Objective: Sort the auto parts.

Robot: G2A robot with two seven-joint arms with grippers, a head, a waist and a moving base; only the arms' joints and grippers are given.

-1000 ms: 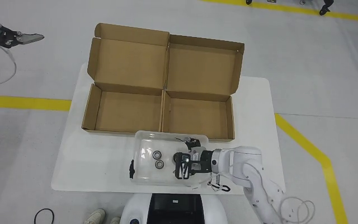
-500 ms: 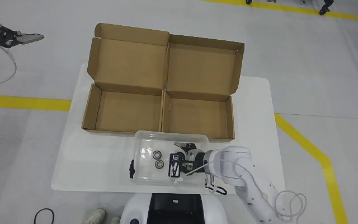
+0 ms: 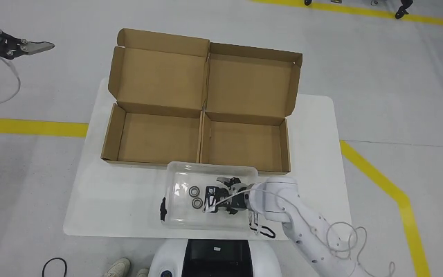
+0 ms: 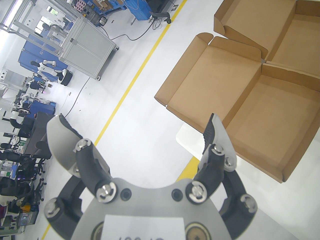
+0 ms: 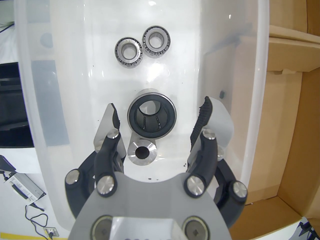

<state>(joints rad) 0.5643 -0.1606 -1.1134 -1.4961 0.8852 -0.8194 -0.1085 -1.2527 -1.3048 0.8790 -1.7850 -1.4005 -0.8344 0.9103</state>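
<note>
A clear plastic bin (image 3: 181,169) sits at the table's front edge. In it lie two steel roller bearings (image 5: 128,51) (image 5: 156,40), side by side. A large black-rimmed cylindrical bearing (image 5: 151,116) and a small metal bushing (image 5: 142,152) lie closer to my right gripper. My right gripper (image 5: 160,106) is open inside the bin, low over its floor, with its fingers either side of the cylindrical bearing and not touching it. In the top view the right gripper (image 3: 220,201) is next to the roller bearings (image 3: 196,197). My left gripper (image 4: 137,119) is open and empty, over the floor left of the table.
Two open, empty cardboard boxes stand side by side behind the bin, the left one (image 3: 156,138) and the right one (image 3: 242,145), lids folded back. A small black piece (image 3: 163,208) sits at the bin's left wall. The white table (image 3: 97,194) has bare room left and right.
My right gripper has moved down, deeper into the bin, and now straddles the cylindrical bearing close to the two roller bearings. The left arm has not moved.
</note>
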